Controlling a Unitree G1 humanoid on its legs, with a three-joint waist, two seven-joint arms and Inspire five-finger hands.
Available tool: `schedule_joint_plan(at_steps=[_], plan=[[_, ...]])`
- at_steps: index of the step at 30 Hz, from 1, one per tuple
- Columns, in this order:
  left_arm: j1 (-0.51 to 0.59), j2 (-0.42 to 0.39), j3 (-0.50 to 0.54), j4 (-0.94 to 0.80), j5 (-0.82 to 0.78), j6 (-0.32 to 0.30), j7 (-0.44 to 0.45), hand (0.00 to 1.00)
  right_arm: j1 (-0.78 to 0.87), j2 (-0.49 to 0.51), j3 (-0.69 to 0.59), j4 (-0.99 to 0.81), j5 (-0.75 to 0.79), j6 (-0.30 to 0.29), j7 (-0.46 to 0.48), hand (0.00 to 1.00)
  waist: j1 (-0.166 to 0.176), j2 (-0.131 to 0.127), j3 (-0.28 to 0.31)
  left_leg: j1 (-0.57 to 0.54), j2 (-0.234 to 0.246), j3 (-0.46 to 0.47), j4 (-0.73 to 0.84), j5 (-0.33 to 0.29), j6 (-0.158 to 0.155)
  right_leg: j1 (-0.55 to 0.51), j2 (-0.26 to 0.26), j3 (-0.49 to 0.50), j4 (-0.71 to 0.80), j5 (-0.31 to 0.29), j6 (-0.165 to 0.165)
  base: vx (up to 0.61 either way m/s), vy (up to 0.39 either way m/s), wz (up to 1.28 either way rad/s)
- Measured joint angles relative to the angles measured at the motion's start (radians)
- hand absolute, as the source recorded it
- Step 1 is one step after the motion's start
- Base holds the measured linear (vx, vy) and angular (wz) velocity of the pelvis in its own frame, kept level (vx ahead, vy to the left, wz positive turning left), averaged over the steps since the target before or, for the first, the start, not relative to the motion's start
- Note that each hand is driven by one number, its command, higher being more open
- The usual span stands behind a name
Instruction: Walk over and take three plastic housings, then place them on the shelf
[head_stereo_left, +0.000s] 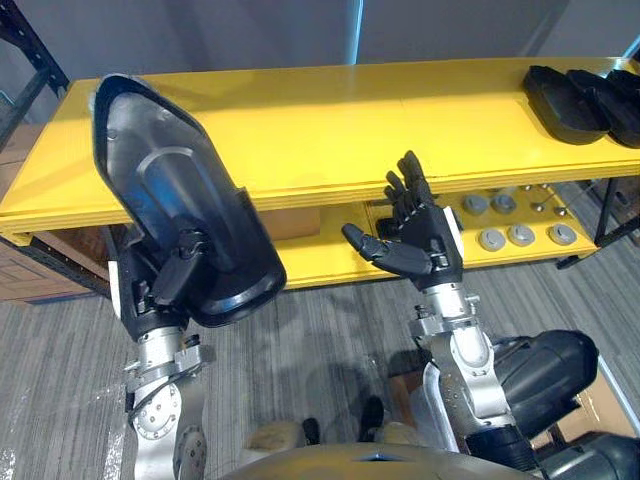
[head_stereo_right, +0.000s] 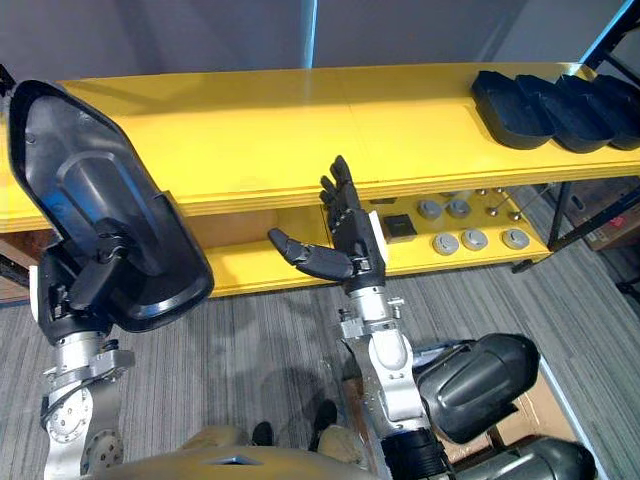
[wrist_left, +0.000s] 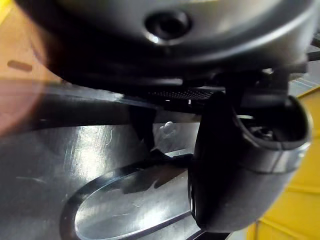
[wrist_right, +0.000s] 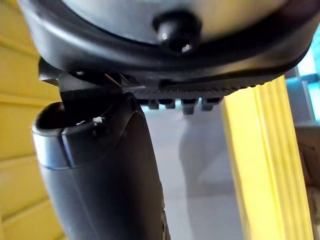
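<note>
The left robot hand (head_stereo_left: 168, 278) is closed on a black plastic housing (head_stereo_left: 170, 180). Its thumb lies across the hollow inner face, and its fingers are hidden behind the shell. The housing stands up out of this hand, tilted, with its hollow side towards the head camera. Its upper end rises in front of the left part of the yellow shelf (head_stereo_left: 330, 130).

The right robot hand (head_stereo_left: 420, 238) is spread wide and holds nothing, with straight fingers pointing up and the thumb out towards the left robot hand. It hangs just in front of the front edge of the shelf's top board.

Well to the right of this hand, a row of housings (head_stereo_right: 545, 108) lies on the top board. Below them, just right of the right robot hand, grey round parts (head_stereo_left: 520, 235) sit on the lower board (head_stereo_left: 320, 258).
</note>
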Motion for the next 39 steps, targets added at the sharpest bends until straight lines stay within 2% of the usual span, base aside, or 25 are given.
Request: schedule_joint_plan(at_steps=[5, 8, 9, 10, 12, 13, 14, 15, 16, 17, 18, 19, 20, 22, 23, 24, 25, 26, 27, 28, 31, 33, 39], plan=[[-0.027, 0.000, -0.026, 0.000, 0.029, 0.000, -0.032, 0.00, 0.019, -0.002, -0.082, -0.008, 0.009, 0.000, -0.025, 1.00, -0.024, 0.025, -0.016, 0.017, 0.002, 0.030, -0.016, 0.001, 0.001, 0.020, 0.006, 0.005, -0.028, 0.003, 0.003, 0.07, -0.001, -0.03], [-0.030, 0.006, -0.029, 0.000, 0.036, 0.000, -0.028, 0.00, 0.022, 0.006, -0.094, -0.020, 0.013, -0.013, -0.046, 1.00, -0.023, 0.033, -0.021, 0.003, 0.002, 0.059, 0.037, 0.001, 0.002, 0.020, 0.008, 0.037, -0.026, -0.001, 0.001, 0.01, 0.007, -0.25], [-0.028, 0.011, -0.028, 0.002, 0.043, 0.000, -0.018, 0.00, 0.024, 0.010, -0.093, -0.023, 0.034, -0.016, -0.047, 1.00, -0.022, 0.032, -0.020, -0.044, 0.004, 0.082, 0.148, 0.001, 0.002, 0.021, 0.008, 0.054, -0.022, -0.009, -0.002, -0.05, -0.056, -0.26], [-0.026, 0.009, -0.024, 0.003, 0.052, 0.000, -0.015, 0.00, 0.029, 0.016, -0.094, -0.032, 0.053, -0.016, -0.053, 1.00, -0.021, 0.046, -0.011, -0.112, 0.025, 0.098, 0.316, 0.001, 0.001, 0.033, 0.012, 0.062, -0.016, -0.020, -0.011, -0.07, -0.066, -0.22], [-0.024, 0.007, -0.021, 0.003, 0.057, 0.000, -0.016, 0.00, 0.038, 0.019, -0.094, -0.054, 0.075, -0.016, -0.058, 1.00, -0.017, 0.086, 0.010, -0.158, 0.074, 0.109, 0.500, 0.002, 0.001, 0.062, 0.040, 0.078, 0.002, -0.043, -0.017, -0.08, 0.005, -0.40], [-0.008, 0.005, 0.006, 0.005, 0.071, 0.001, -0.026, 0.00, 0.057, 0.035, -0.088, -0.074, 0.076, -0.016, -0.055, 1.00, -0.017, 0.107, 0.031, -0.189, 0.131, 0.125, 0.668, 0.044, -0.036, 0.104, 0.058, 0.123, 0.027, -0.077, -0.027, -0.03, 0.077, -0.64], [-0.004, 0.005, 0.018, 0.006, 0.071, 0.002, -0.031, 0.00, 0.064, 0.042, -0.088, -0.079, 0.075, -0.016, -0.052, 1.00, -0.018, 0.101, 0.031, -0.198, 0.135, 0.134, 0.693, 0.062, -0.031, 0.114, 0.052, 0.139, 0.028, -0.079, -0.023, 0.04, 0.074, -0.85], [-0.008, 0.010, 0.036, 0.007, 0.070, 0.000, -0.042, 0.00, 0.068, 0.058, -0.095, -0.098, 0.074, -0.019, -0.049, 1.00, -0.018, 0.095, 0.030, -0.199, 0.147, 0.136, 0.636, -0.017, 0.008, 0.112, 0.043, 0.159, 0.031, -0.080, -0.024, 0.05, 0.014, -0.65], [-0.018, 0.012, 0.041, 0.007, 0.070, 0.000, -0.061, 0.00, 0.069, 0.066, -0.108, -0.117, 0.072, -0.032, -0.048, 1.00, -0.031, 0.095, 0.029, -0.193, 0.171, 0.124, 0.480, -0.055, -0.009, 0.099, 0.037, 0.177, 0.032, -0.080, -0.024, 0.03, 0.034, -0.57], [-0.023, 0.011, 0.034, 0.007, 0.070, 0.001, -0.081, 0.00, 0.076, 0.066, -0.121, -0.129, 0.072, -0.043, -0.048, 1.00, -0.047, 0.094, 0.029, -0.191, 0.185, 0.106, 0.353, -0.054, -0.022, 0.089, 0.029, 0.188, 0.032, -0.080, -0.024, 0.01, 0.066, -0.34], [-0.028, 0.012, 0.023, 0.008, 0.068, 0.003, -0.101, 0.00, 0.081, 0.064, -0.128, -0.136, 0.072, -0.047, -0.051, 1.00, -0.054, 0.090, 0.032, -0.182, 0.195, 0.088, 0.250, -0.041, -0.042, 0.085, 0.018, 0.199, 0.035, -0.081, -0.023, 0.04, 0.147, -0.26], [-0.031, 0.012, 0.011, 0.013, 0.065, 0.007, -0.118, 0.00, 0.086, 0.063, -0.133, -0.136, 0.069, -0.048, -0.053, 1.00, -0.057, 0.086, 0.035, -0.171, 0.199, 0.072, 0.189, -0.021, -0.049, 0.084, 0.009, 0.213, 0.039, -0.084, -0.018, 0.05, 0.155, -0.43], [-0.032, 0.014, -0.019, 0.018, 0.055, 0.025, -0.147, 0.00, 0.096, 0.054, -0.137, -0.136, 0.058, -0.048, -0.058, 1.00, -0.061, 0.082, 0.037, -0.140, 0.204, 0.041, 0.086, 0.023, -0.071, 0.084, -0.007, 0.235, 0.052, -0.094, -0.002, 0.08, 0.234, -0.54], [-0.032, 0.015, -0.076, 0.025, 0.029, 0.055, -0.172, 0.00, 0.097, 0.011, -0.137, -0.135, 0.012, -0.048, -0.088, 1.00, -0.064, 0.104, 0.024, -0.094, 0.226, 0.010, -0.006, 0.077, -0.094, 0.083, -0.014, 0.277, 0.068, -0.109, 0.036, 0.15, 0.332, -0.62], [-0.040, 0.020, -0.107, 0.028, 0.021, 0.088, -0.177, 0.00, 0.096, -0.013, -0.138, -0.133, -0.005, -0.048, -0.110, 1.00, -0.065, 0.112, 0.015, -0.075, 0.215, 0.021, -0.012, 0.156, -0.112, 0.088, -0.024, 0.293, 0.070, -0.115, 0.061, 0.20, 0.372, -0.60], [-0.049, 0.041, -0.118, 0.036, 0.020, 0.118, -0.177, 0.00, 0.098, -0.013, -0.135, -0.131, -0.015, -0.045, -0.127, 1.00, -0.069, 0.080, -0.007, -0.066, 0.180, 0.052, -0.020, 0.144, -0.097, 0.088, -0.065, 0.309, 0.058, -0.110, 0.074, 0.17, 0.298, -0.42], [-0.056, 0.053, -0.122, 0.036, 0.018, 0.132, -0.175, 0.00, 0.096, -0.009, -0.133, -0.131, -0.016, -0.046, -0.129, 1.00, -0.075, 0.063, -0.015, -0.065, 0.163, 0.061, -0.029, 0.144, -0.091, 0.085, -0.085, 0.312, 0.054, -0.104, 0.083, 0.17, 0.255, -0.29], [-0.079, 0.071, -0.125, 0.036, 0.017, 0.164, -0.171, 0.00, 0.094, -0.004, -0.133, -0.131, -0.010, -0.046, -0.131, 1.00, -0.078, 0.034, -0.021, -0.056, 0.138, 0.085, -0.051, 0.151, -0.075, 0.079, -0.113, 0.311, 0.051, -0.091, 0.103, 0.17, 0.222, -0.22], [-0.095, 0.076, -0.123, 0.036, 0.017, 0.194, -0.166, 0.00, 0.095, -0.004, -0.134, -0.131, -0.011, -0.044, -0.131, 1.00, -0.074, 0.019, -0.026, -0.053, 0.126, 0.099, -0.059, 0.152, -0.067, 0.069, -0.126, 0.293, 0.051, -0.077, 0.122, 0.15, 0.186, -0.36], [-0.109, 0.080, -0.115, 0.036, 0.017, 0.230, -0.156, 0.00, 0.092, 0.001, -0.132, -0.131, -0.013, -0.041, -0.132, 1.00, -0.070, 0.012, -0.030, -0.047, 0.120, 0.120, -0.063, 0.149, -0.057, 0.059, -0.135, 0.261, 0.050, -0.055, 0.123, 0.12, 0.128, -0.37], [-0.132, 0.078, -0.097, 0.036, 0.018, 0.298, -0.111, 0.00, 0.087, 0.019, -0.119, -0.131, -0.017, -0.036, -0.132, 1.00, -0.073, 0.016, -0.032, -0.030, 0.119, 0.166, -0.069, 0.130, -0.047, 0.049, -0.139, 0.195, 0.039, -0.014, 0.123, 0.06, 0.085, -0.45], [-0.153, 0.079, -0.093, 0.036, 0.018, 0.324, -0.072, 0.00, 0.090, 0.034, -0.120, -0.131, -0.013, -0.018, -0.129, 1.00, -0.081, 0.017, -0.032, -0.024, 0.115, 0.176, -0.069, 0.123, -0.042, 0.053, -0.144, 0.189, 0.029, -0.005, 0.121, 0.01, 0.041, -0.24], [-0.242, 0.077, -0.030, 0.042, 0.026, 0.331, 0.061, 0.00, 0.101, 0.030, -0.107, -0.132, 0.012, 0.041, -0.037, 1.00, -0.103, 0.020, -0.031, -0.034, 0.114, 0.180, -0.095, 0.135, -0.055, 0.048, -0.140, 0.139, -0.007, -0.007, 0.118, -0.04, -0.028, -0.04]])
